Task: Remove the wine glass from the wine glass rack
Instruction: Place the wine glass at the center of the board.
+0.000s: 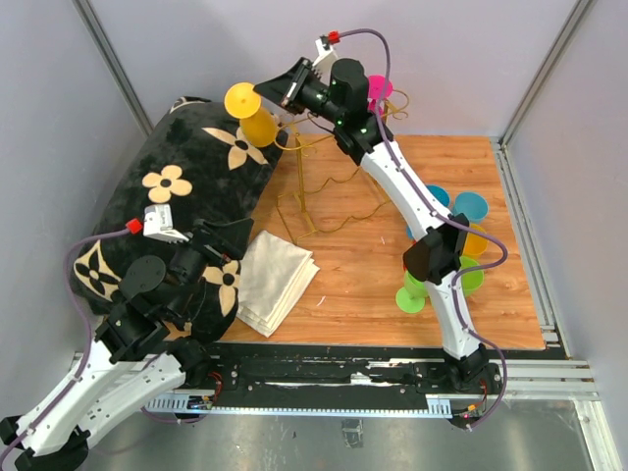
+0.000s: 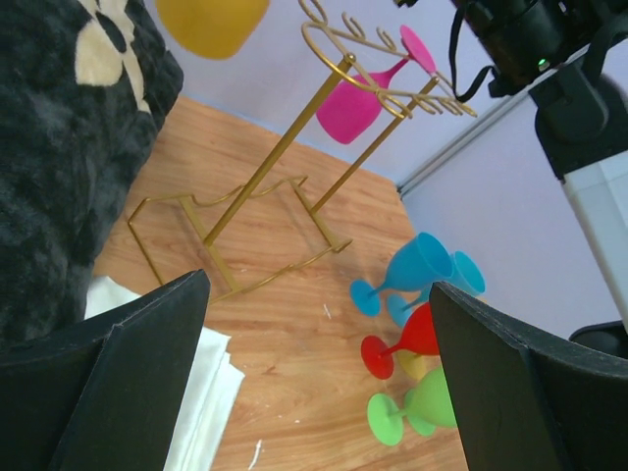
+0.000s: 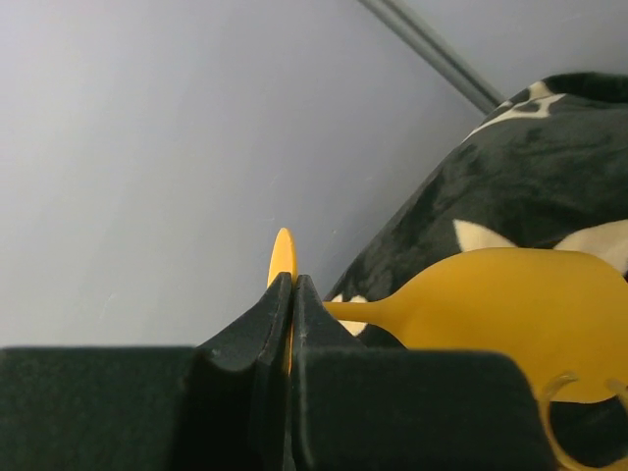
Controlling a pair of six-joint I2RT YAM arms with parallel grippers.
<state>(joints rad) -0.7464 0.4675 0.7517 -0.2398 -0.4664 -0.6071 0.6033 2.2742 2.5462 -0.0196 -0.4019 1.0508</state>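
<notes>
Room is tightest at the back-left corner, where my right fingers (image 3: 292,289) are pressed together on the thin foot of the yellow wine glass (image 3: 530,309), holding it in the air with its stem upright and its bowl pointing down. The glass hangs over the edge of the black flowered cushion (image 1: 147,211), just left of the top rail of the wine glass rack (image 2: 278,152). One gold curl of the rail crosses in front of the bowl in my right wrist view, and I cannot tell whether wire and bowl touch. The wall is close behind the foot, and the cushion bulks up below and to the left. The freest space lies toward the middle of the wooden worktop (image 1: 363,265). A pink glass (image 2: 348,108) hangs bowl-down from the far end of the rail, right beside my right arm. My left fingers (image 1: 214,245) stand wide apart with nothing between them, low over the near end of the cushion. A folded white cloth (image 1: 278,280) lies just in front of them, between the cushion and the rack's foot. Well off to the right, blue glasses (image 2: 417,270), a red glass (image 2: 412,339) and two green glasses (image 2: 422,407) lie bunched on their sides. The right arm's lower link crosses over that cluster.
</notes>
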